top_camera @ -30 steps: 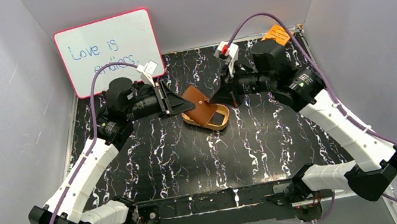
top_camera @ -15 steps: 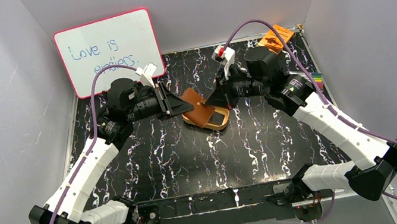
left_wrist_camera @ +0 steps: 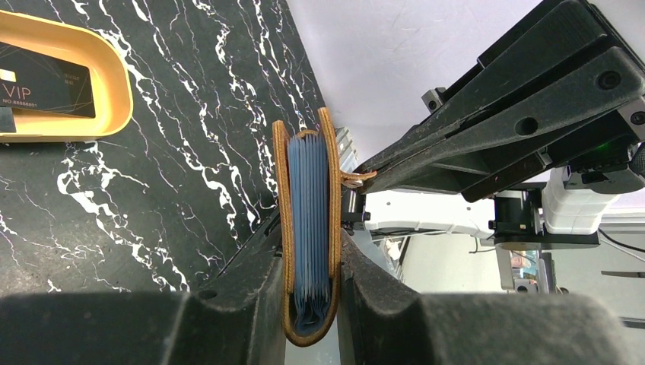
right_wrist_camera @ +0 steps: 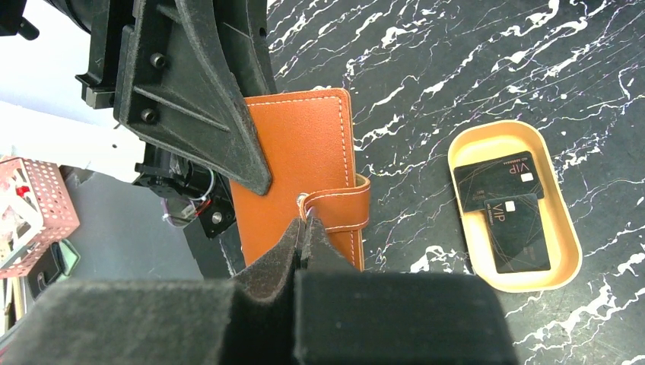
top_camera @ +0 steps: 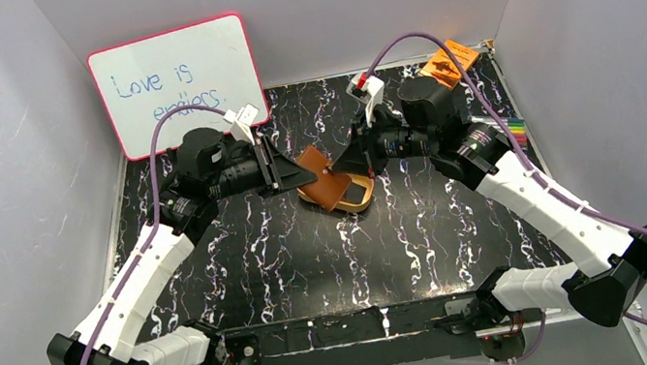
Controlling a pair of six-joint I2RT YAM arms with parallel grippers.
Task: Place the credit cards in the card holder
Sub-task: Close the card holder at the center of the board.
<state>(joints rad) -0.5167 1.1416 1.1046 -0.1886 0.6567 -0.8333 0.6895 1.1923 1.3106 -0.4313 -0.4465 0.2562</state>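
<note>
**Operator:** What are the jaws doing?

**Inspector:** Your left gripper (left_wrist_camera: 312, 236) has its jaws clamped on the card holder (right_wrist_camera: 293, 152), one on each cover. It holds the holder on edge, clear of the tabletop (right_wrist_camera: 471, 61). Your right gripper (right_wrist_camera: 306, 228) has its jaws together, and the tips appear to pinch the end of the strap tab (right_wrist_camera: 342, 209) at the metal snap (right_wrist_camera: 303, 200).

**Operator:** And the cards?

**Inspector:** Two black credit cards (right_wrist_camera: 500, 179) lie overlapping in the tan tray (right_wrist_camera: 487, 131), which sits on the tabletop beside the holder. No card is in hand.

**Operator:** Which step is that?

**Inspector:** Opening, in my judgement. The covers are closed on the blue pockets (left_wrist_camera: 308, 175) and the strap lies across the front.

**Operator:** Next move?

**Inspector:** You need to pull the strap away from the cover with the right arm while the left arm holds firm. Keep the pull short, since the tab is thin and could slip from the tips. The right arm can fetch a card only after the holder is open.
</note>
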